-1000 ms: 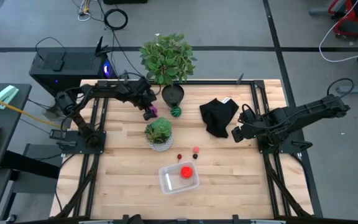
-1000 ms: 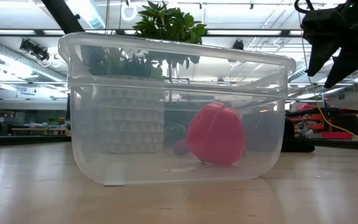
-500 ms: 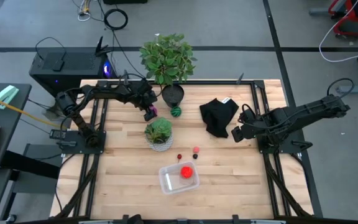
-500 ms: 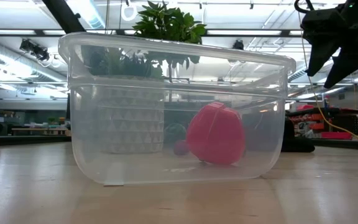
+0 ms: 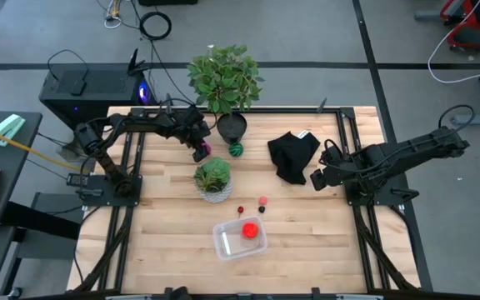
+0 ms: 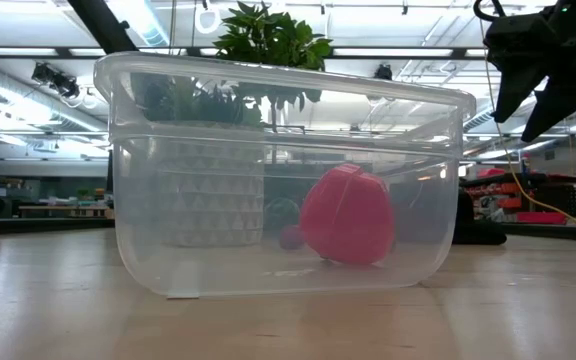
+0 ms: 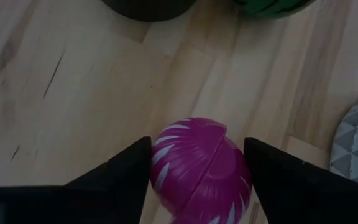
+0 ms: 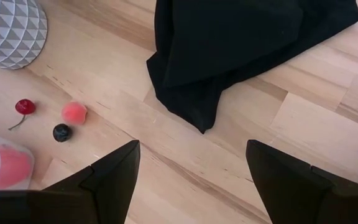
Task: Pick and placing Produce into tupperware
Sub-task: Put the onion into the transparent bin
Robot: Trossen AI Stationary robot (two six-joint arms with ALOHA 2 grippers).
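The wooden tabletop (image 5: 307,242) carries a clear tub (image 5: 240,237) near its front edge, a white pot (image 5: 213,182) mid-tabletop, a black cloth (image 5: 294,156), and a dark pot (image 5: 232,127) at the back edge.

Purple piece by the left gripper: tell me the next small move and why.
Probably lift the piece. The left gripper has closed, its fingers on either side of the purple piece, which is at the table, now gripped. Once lifted, it can go to the tub, which holds a red piece.
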